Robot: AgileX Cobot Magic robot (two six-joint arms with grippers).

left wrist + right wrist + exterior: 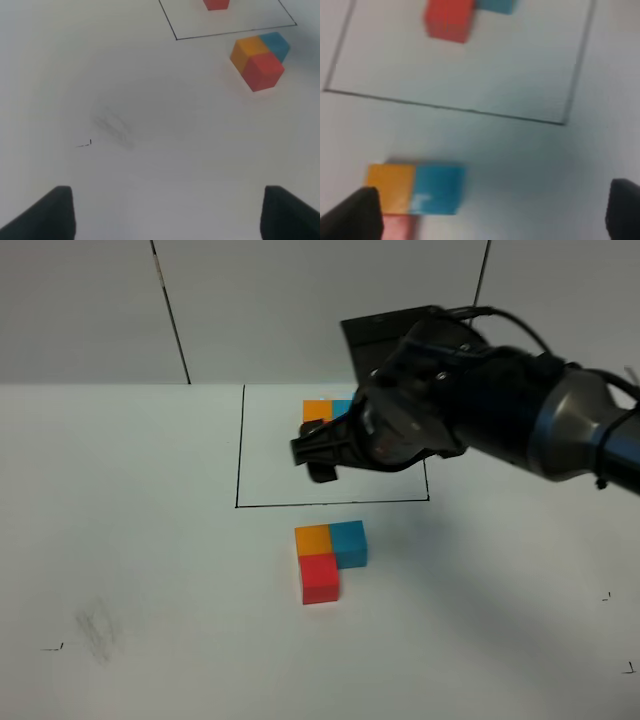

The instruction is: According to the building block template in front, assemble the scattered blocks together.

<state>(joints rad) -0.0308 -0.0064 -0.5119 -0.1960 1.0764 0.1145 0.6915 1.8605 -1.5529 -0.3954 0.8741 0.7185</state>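
The three unframed cubes sit touching in an L on the white table: orange (pixel 313 539), blue (pixel 349 542) and red (pixel 320 578). The template's orange (pixel 317 409) and blue (pixel 343 407) cubes show inside the black drawn rectangle (pixel 238 460); its red cube is hidden behind my right arm in the high view but shows in the right wrist view (pixel 449 19). My right gripper (pixel 312 458) hovers open and empty above the rectangle, apart from the L-group (pixel 415 190). My left gripper (pixel 167 215) is open and empty, far from the group (pixel 257 57).
The right arm (pixel 500 410) reaches across the back right of the table. Faint smudges (pixel 98 628) and small black marks (pixel 52 647) lie on the left front of the table. Grey wall panels stand behind.
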